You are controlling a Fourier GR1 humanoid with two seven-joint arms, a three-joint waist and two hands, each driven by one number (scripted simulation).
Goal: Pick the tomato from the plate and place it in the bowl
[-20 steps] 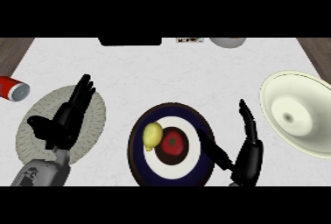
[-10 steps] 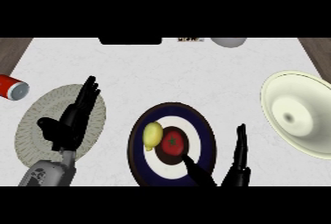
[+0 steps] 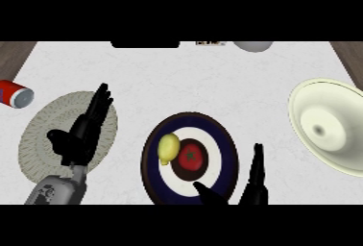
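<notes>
Head view: tomato sits mid-plate beside the lemon, right hand spread open at the plate's near edge for the grab, bowl waiting right of the plate.

Both hands are matte black with long, slender fingers and a thicker thumb. The left hand joins a grey forearm with a rounded, lighter cuff. Of the right hand, only black fingers and thumb show.
</notes>
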